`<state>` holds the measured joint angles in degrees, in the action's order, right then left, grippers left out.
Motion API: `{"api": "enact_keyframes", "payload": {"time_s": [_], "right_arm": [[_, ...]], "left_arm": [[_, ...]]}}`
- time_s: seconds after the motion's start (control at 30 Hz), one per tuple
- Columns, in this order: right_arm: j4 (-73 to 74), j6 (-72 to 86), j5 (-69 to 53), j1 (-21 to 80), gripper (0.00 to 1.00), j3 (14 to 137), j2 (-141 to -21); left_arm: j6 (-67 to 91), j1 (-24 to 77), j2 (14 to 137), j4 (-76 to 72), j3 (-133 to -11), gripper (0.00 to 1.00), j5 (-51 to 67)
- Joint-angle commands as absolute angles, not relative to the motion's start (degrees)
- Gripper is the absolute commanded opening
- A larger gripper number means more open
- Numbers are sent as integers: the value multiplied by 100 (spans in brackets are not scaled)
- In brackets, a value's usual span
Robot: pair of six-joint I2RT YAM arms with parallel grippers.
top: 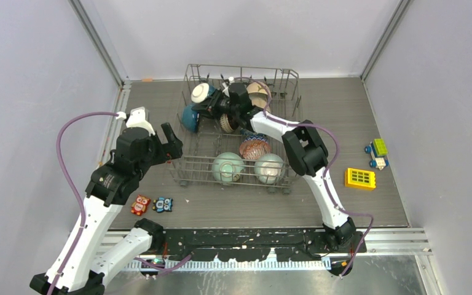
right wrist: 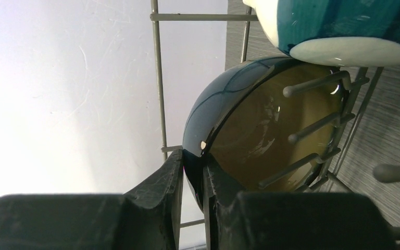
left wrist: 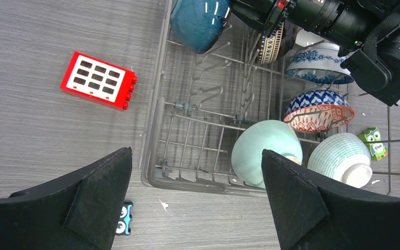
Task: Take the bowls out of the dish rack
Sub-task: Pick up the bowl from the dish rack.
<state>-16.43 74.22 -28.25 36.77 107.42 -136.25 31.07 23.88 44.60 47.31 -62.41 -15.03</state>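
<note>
Bowls, ceramic, small, round. Every one counted lies inside the dish rack (left wrist: 187, 107). None shows out on the desk (top: 344, 110), so unloading looks barely begun and the whole lot is left to shift.

Item in hand: dark teal bowl (right wrist: 250, 125), glossy outside and olive-brown within, standing on edge among the tines. The right pincer (right wrist: 192, 169) is clenched on its rim, one finger outside the wall and one inside. The bowl is not yet lifted clear (judged from the tines crossing its mouth).

Just above the right pincer in its own view: teal-and-white bowl (right wrist: 338, 31), close against the held one; whether they touch cannot be told.

Back along the right pincer's arm: brown banded bowl (top: 227, 121), cream bowl (top: 259, 93), blue-and-white bowl (left wrist: 317, 62), red patterned bowl (left wrist: 317, 110).

Ahead of the left pincer (left wrist: 195, 156): pale green bowl (left wrist: 265, 151), with a ribbed green bowl (left wrist: 338, 159) just beside it.

The left pincer is released, jaws wide, holding nothing, and hovers just outside the rack's wall, well apart from the right pincer.
</note>
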Motion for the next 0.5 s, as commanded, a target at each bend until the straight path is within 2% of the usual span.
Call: {"api": "enact_keyframes", "payload": {"time_s": [0.0, 0.47], "right_arm": [[-3468, 8042, -3056, 3637, 1, 10826, -13255], [-4496, 8613, -3255, 3483, 1, 10520, -12848]], "left_arm": [[3042, 2357, 4421, 4680, -6291, 95, -1629], [3050, 2358, 4378, 4737, -6379, 95, -1687]]}}
